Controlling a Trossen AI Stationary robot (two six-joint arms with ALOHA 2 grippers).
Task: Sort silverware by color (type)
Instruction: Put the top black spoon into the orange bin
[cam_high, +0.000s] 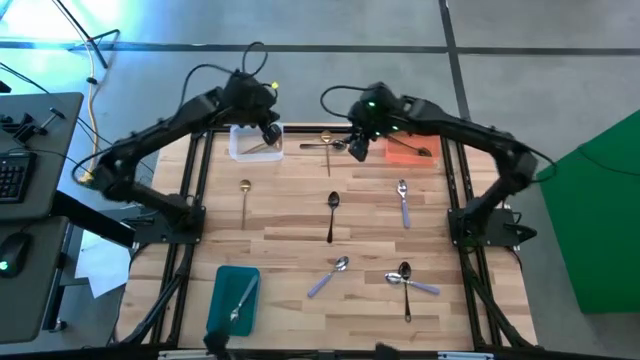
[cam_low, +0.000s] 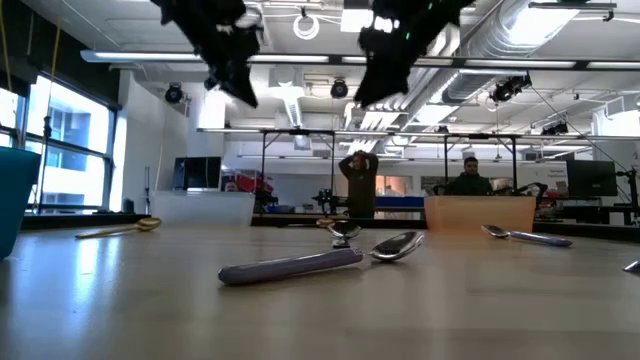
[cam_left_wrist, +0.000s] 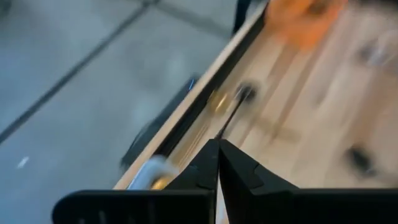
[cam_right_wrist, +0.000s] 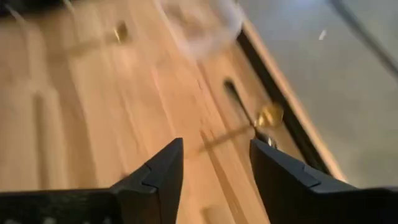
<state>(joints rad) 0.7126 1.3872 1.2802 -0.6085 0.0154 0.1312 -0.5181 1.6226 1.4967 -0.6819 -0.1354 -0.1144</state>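
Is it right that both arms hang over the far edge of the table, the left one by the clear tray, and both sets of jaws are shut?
Not quite. The left gripper is shut, but the right gripper has its jaws open, as the right wrist view shows. The rest holds: both arms hang over the far edge, the left by the clear tray.

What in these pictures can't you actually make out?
- Clear tray contents: high view, left gripper overlaps it.
- Spoons between the trays: high view, the open right gripper hangs over them.
- Orange tray: left wrist view, blurred.
- Teal tray: low view, cut off by the edge.
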